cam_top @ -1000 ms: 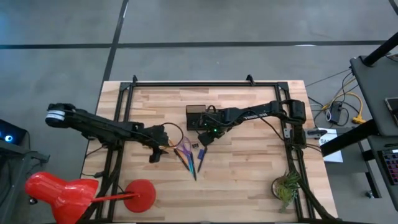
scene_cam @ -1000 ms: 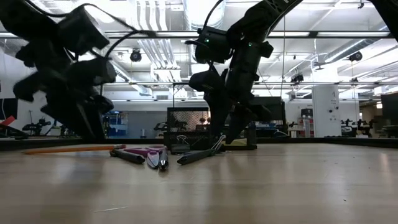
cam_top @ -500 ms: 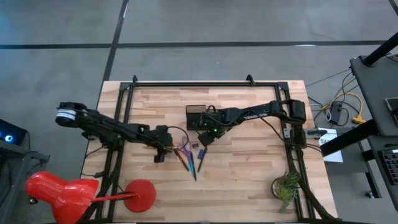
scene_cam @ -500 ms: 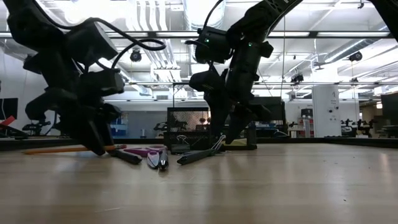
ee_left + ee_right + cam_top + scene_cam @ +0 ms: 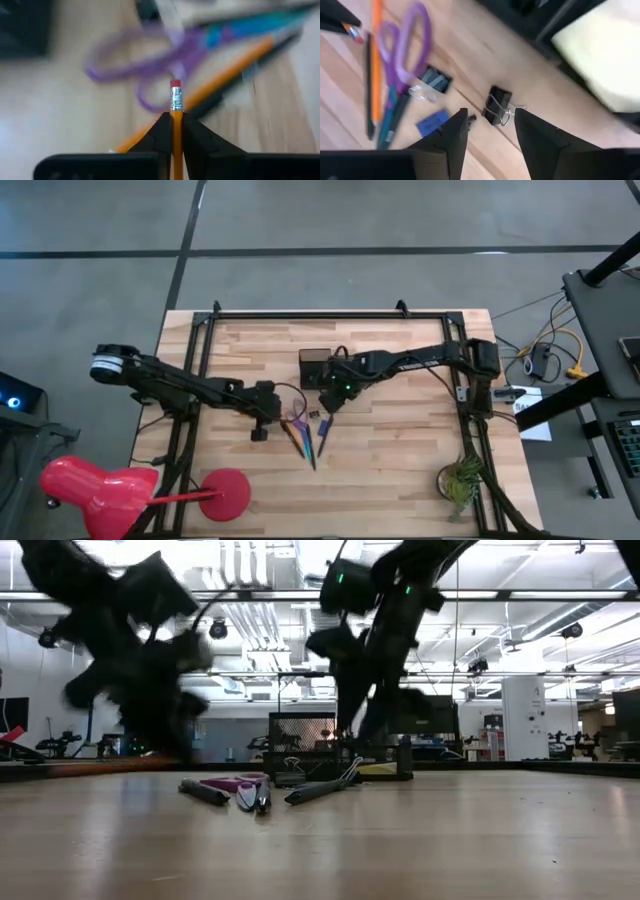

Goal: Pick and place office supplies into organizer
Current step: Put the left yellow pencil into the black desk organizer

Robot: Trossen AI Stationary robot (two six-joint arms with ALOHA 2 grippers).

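My left claw (image 5: 175,132) is clamped on an orange pencil (image 5: 175,112), just beside the purple-handled scissors (image 5: 150,65) on the table (image 5: 420,440). My right claw (image 5: 490,132) stands open above a binder clip (image 5: 497,107), near the organizer (image 5: 314,368).

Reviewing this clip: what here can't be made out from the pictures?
- Organizer contents: high view, too small and dark; the right arm covers part.
- Left gripper, shut on a pencil: the pencil's lower end is out of frame in the left wrist view.
- Low view: both arms motion-blurred.
- Blue tag beside the binder clip: lettering unreadable.
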